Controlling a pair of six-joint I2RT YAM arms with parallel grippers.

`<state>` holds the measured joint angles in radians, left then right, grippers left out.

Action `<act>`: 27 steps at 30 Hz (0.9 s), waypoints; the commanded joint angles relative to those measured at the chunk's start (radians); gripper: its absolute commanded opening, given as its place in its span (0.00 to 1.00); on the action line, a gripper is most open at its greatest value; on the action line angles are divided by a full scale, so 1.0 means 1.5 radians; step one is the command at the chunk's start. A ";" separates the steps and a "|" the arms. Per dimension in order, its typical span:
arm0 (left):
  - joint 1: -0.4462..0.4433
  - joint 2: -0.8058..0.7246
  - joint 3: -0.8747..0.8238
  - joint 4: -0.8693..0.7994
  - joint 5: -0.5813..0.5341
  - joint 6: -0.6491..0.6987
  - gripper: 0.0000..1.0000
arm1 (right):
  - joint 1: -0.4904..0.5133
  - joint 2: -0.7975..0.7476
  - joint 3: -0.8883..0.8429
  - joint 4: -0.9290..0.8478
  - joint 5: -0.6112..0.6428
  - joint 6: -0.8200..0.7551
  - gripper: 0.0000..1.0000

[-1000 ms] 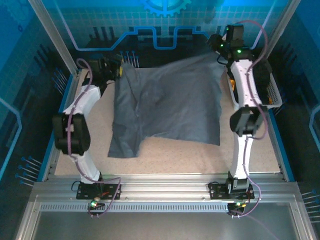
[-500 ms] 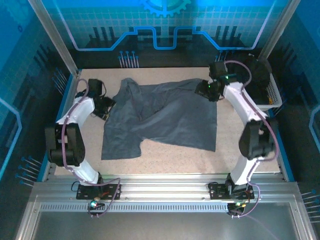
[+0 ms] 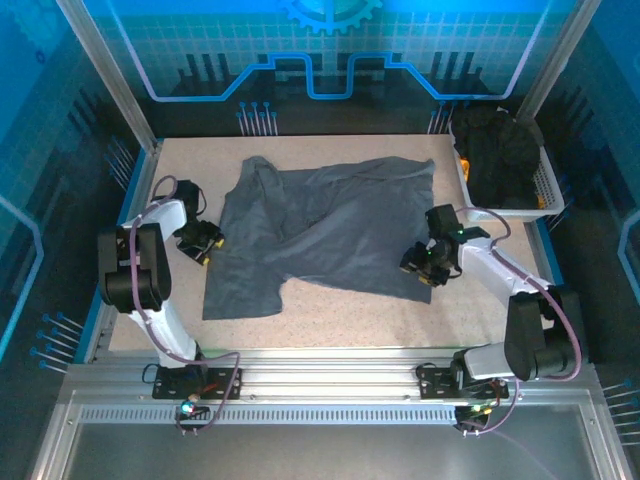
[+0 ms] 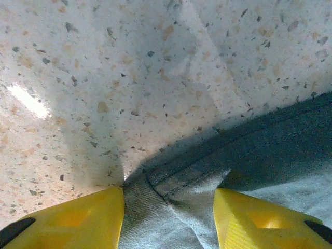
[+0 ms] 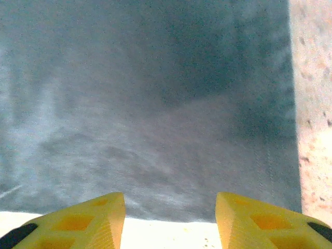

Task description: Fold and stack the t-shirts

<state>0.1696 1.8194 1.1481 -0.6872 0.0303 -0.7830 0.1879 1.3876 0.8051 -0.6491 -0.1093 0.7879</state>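
Lowered since before, left gripper (image 3: pixel 203 243) and right gripper (image 3: pixel 425 268) stand open, empty, at the spread t-shirt's (image 3: pixel 330 225) edges; basket (image 3: pixel 548 190) holds dark t-shirts (image 3: pixel 500 150).

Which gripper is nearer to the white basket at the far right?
Right. The right gripper is at the near right corner of the t-shirt, left of the basket and nearer the arm bases; the left gripper is at the t-shirt's left edge, much farther away.

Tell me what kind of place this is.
Probably a robot lab test cell, not a home: an aluminium frame rail fronts the speckled tabletop, blue printed panels wall it in, and a grey t-shirt lies spread between two arms.
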 commanded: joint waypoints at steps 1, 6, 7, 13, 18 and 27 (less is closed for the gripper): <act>-0.003 -0.016 -0.008 -0.006 0.032 0.003 0.50 | -0.004 -0.001 -0.025 -0.032 0.014 0.042 0.49; -0.011 -0.059 -0.014 -0.016 0.036 -0.004 0.53 | -0.012 0.042 -0.011 -0.133 0.073 0.087 0.42; -0.012 -0.067 -0.011 -0.021 0.036 -0.004 0.53 | -0.011 0.041 -0.008 -0.152 0.087 0.093 0.42; -0.027 -0.101 -0.004 -0.036 0.032 -0.006 0.54 | -0.010 0.025 -0.020 -0.159 0.091 0.098 0.53; -0.041 -0.121 -0.004 -0.036 0.030 -0.003 0.55 | -0.013 0.094 -0.023 -0.061 0.061 0.079 0.46; -0.042 -0.149 -0.022 -0.032 0.031 0.000 0.56 | -0.074 0.121 0.046 -0.142 0.131 0.041 0.00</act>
<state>0.1108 1.6402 1.1339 -0.7059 0.0605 -0.7853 0.1333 1.5837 0.8616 -0.7963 0.0238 0.8665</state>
